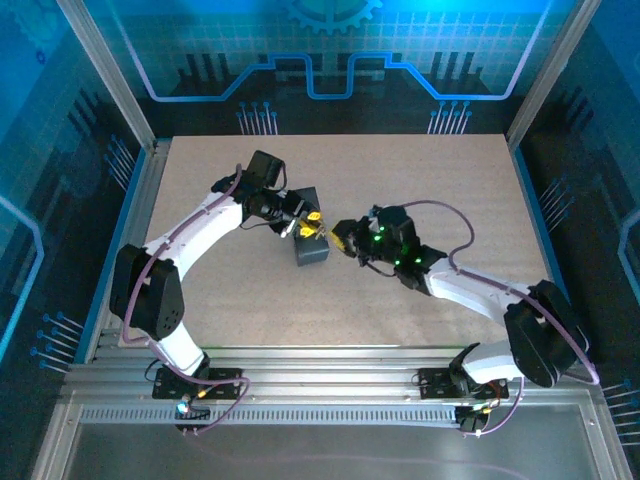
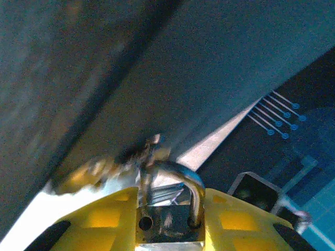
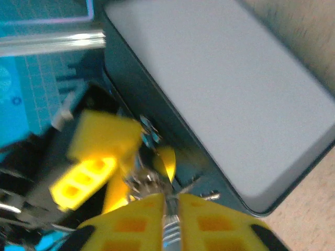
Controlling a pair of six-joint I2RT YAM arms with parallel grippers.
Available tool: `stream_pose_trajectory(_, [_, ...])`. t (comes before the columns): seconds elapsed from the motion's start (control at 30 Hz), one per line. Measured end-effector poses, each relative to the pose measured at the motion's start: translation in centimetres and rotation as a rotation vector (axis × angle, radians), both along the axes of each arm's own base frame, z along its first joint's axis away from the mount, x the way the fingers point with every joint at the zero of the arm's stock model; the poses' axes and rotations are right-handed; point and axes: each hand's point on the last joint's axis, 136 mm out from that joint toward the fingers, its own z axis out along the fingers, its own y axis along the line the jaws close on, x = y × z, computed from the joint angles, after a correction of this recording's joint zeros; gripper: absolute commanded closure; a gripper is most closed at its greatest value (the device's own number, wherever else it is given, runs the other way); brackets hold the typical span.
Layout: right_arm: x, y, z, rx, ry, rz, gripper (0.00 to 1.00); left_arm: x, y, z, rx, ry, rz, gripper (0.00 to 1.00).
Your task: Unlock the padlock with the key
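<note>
In the left wrist view the small grey padlock (image 2: 170, 219) sits between my left gripper's (image 2: 170, 230) yellow fingers (image 2: 94, 217), which are shut on its body. Its U-shaped shackle (image 2: 180, 175) rises through the box's clasp, one leg lifted clear of its hole. From above, the left gripper (image 1: 308, 226) and right gripper (image 1: 338, 240) meet at the dark box (image 1: 310, 250). My right gripper (image 3: 168, 209) is shut on the thin silvery key (image 3: 170, 230), whose tip points toward the blurred padlock (image 3: 141, 175) beside the left gripper's yellow finger (image 3: 97, 157).
The dark box (image 3: 220, 89) is turned on edge over the tan table (image 1: 400, 180), its grey lid toward the right wrist camera. Aluminium frame rails (image 1: 300, 385) run along the near edge, and blue panels wall in the table.
</note>
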Motion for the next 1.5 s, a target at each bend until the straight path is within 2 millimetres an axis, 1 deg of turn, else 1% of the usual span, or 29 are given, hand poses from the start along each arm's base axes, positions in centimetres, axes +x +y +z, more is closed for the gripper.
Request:
stream_pose_trajectory(0.07, [1.4, -2.5, 0.7, -0.026, -0.032, -0.067, 0.72, -0.6, 0.3, -0.5, 0.012, 0.027, -0.005, 1.0])
stream_pose_trajectory(0.13, [1.9, -3.9, 1.0, -0.058, -0.059, -0.094, 0.71, -1.0, 0.4, -0.7, 0.02, 0.046, -0.008, 1.0])
stream_pose_trajectory(0.2, [1.8, -4.5, 1.0, -0.101, -0.089, -0.08, 0.71, -1.2, 0.4, -0.8, 0.023, 0.056, -0.009, 1.0])
stream_pose_trajectory(0.27, [1.8, -4.7, 1.3, -0.169, -0.152, -0.029, 0.7, -1.4, 0.4, -0.9, 0.022, 0.063, -0.016, 1.0])
stream_pose_trajectory(0.33, [1.9, -4.4, 2.5, -0.251, -0.272, 0.064, 0.71, -1.7, 0.5, -1.0, 0.023, 0.072, -0.024, 1.0])
stream_pose_trajectory(0.4, [1.5, -3.4, 4.6, -0.343, -0.447, 0.195, 0.7, -1.7, 0.5, -1.0, 0.023, 0.071, -0.029, 1.0])
stream_pose_trajectory(0.43, [1.1, -2.6, 6.0, -0.408, -0.571, 0.279, 0.69, -1.8, 0.4, -1.0, 0.022, 0.07, -0.033, 1.0])
stream_pose_trajectory(0.47, [0.6, -2.0, 6.8, -0.459, -0.662, 0.338, 0.68, -1.8, 0.5, -1.0, 0.023, 0.07, -0.035, 1.0])
stream_pose_trajectory(0.5, [-0.2, -1.1, 7.8, -0.531, -0.793, 0.414, 0.67, -1.9, 0.5, -1.0, 0.025, 0.073, -0.036, 1.0])
stream_pose_trajectory(0.53, [-1.1, -0.4, 8.2, -0.59, -0.902, 0.481, 0.67, -1.9, 0.5, -1.0, 0.026, 0.073, -0.039, 1.0])
stream_pose_trajectory(0.6, [-3.0, 0.7, 8.3, -0.677, -1.071, 0.597, 0.64, -2.0, 0.5, -1.1, 0.029, 0.069, -0.045, 1.0])
stream_pose_trajectory(0.63, [-3.5, 1.1, 8.2, -0.708, -1.132, 0.642, 0.63, -2.1, 0.5, -1.1, 0.03, 0.071, -0.047, 1.0])
stream_pose_trajectory(0.7, [-3.6, 1.3, 7.6, -0.761, -1.194, 0.689, 0.61, -2.2, 0.6, -1.2, 0.033, 0.077, -0.048, 1.0])
stream_pose_trajectory(0.73, [-3.5, 1.4, 7.1, -0.779, -1.194, 0.712, 0.59, -2.2, 0.6, -1.2, 0.034, 0.078, -0.048, 1.0])
stream_pose_trajectory(0.8, [-2.7, 2.0, 6.2, -0.796, -1.175, 0.751, 0.53, -2.2, 0.6, -1.2, 0.034, 0.078, -0.048, 1.0])
stream_pose_trajectory(0.87, [-1.9, 2.6, 5.1, -0.805, -1.156, 0.781, 0.52, -2.2, 0.6, -1.2, 0.034, 0.078, -0.048, 1.0])
stream_pose_trajectory(0.93, [-1.8, 3.2, 3.5, -0.798, -1.118, 0.811, 0.51, -2.2, 0.6, -1.2, 0.034, 0.078, -0.048, 1.0])
stream_pose_trajectory(1.03, [-2.0, 3.9, 2.0, -0.76, -1.054, 0.829, 0.5, -2.2, 0.6, -1.2, 0.034, 0.077, -0.048, 1.0])
stream_pose_trajectory(1.27, [-1.8, 4.5, 2.0, -0.644, -0.934, 0.775, 0.51, -2.2, 0.6, -1.2, 0.034, 0.077, -0.047, 1.0])
stream_pose_trajectory(1.43, [-1.6, 4.7, 0.4, -0.598, -0.814, 0.763, 0.51, -2.1, 0.7, -1.2, 0.035, 0.077, -0.045, 1.0])
stream_pose_trajectory(1.5, [-1.5, 4.7, -0.1, -0.583, -0.778, 0.759, 0.53, -2.1, 0.8, -1.2, 0.035, 0.078, -0.04, 1.0])
